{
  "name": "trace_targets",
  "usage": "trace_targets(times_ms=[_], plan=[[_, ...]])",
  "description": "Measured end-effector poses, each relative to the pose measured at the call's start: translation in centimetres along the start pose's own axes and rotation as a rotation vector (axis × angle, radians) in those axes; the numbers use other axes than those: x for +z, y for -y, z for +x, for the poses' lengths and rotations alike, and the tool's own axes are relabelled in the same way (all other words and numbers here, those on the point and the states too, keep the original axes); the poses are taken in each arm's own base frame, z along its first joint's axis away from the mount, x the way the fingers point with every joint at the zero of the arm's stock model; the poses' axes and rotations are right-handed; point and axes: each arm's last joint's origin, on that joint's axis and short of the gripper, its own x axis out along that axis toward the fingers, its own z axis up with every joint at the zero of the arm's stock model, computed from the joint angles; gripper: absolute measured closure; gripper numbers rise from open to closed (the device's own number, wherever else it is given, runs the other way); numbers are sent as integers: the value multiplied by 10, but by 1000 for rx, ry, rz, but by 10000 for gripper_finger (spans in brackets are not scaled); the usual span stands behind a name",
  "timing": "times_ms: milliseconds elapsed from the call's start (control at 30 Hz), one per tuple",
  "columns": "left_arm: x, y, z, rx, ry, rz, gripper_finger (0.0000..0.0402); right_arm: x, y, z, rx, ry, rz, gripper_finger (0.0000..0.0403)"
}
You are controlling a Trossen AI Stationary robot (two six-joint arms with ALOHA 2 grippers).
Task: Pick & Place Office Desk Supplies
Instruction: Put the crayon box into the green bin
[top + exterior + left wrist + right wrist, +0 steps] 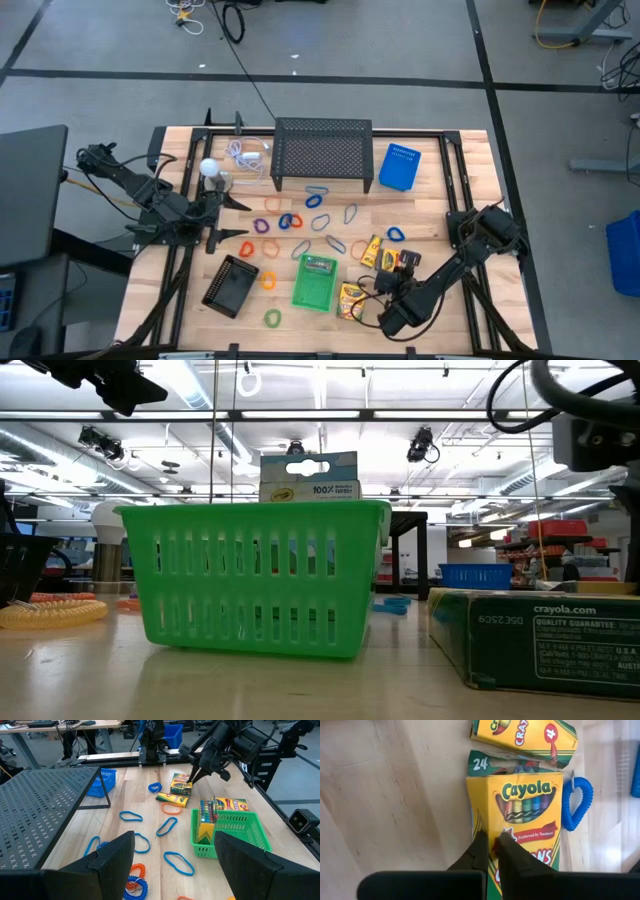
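Observation:
Yellow crayon boxes lie flat at the near right: one (388,260) under my right gripper (392,272), one (371,250) just beyond it, one (350,300) beside the green basket (315,283). The basket holds another box (205,822) upright. Thin coloured loops (300,220) lie scattered on the table's middle. My right gripper (493,839) is shut, its tips on the box's front face (520,815). My left gripper (238,218) hovers open at the left, clear of everything. My right gripper's shut fingertips (482,842) meet the printed front face of the crayon box (512,836), close to one long edge and about halfway along it. They come slanting down from above. The box lies flat on the table; nothing shows between the fingers.
A black mesh stand (322,152) and a blue basket (400,167) stand at the far edge, with a white ball (208,167) and white cable (248,155) to their left. A black tray (232,285) lies near left. A blue coiled loop (577,802) lies beside the touched box.

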Motion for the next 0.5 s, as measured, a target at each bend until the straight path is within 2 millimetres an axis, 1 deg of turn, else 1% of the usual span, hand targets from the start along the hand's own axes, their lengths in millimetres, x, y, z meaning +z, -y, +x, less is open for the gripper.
trace_targets(times_ms=[500], plan=[[0, 0, 0, 0, 0, 0, 118, 0, 0, -2, -9, 10, 52, 388]])
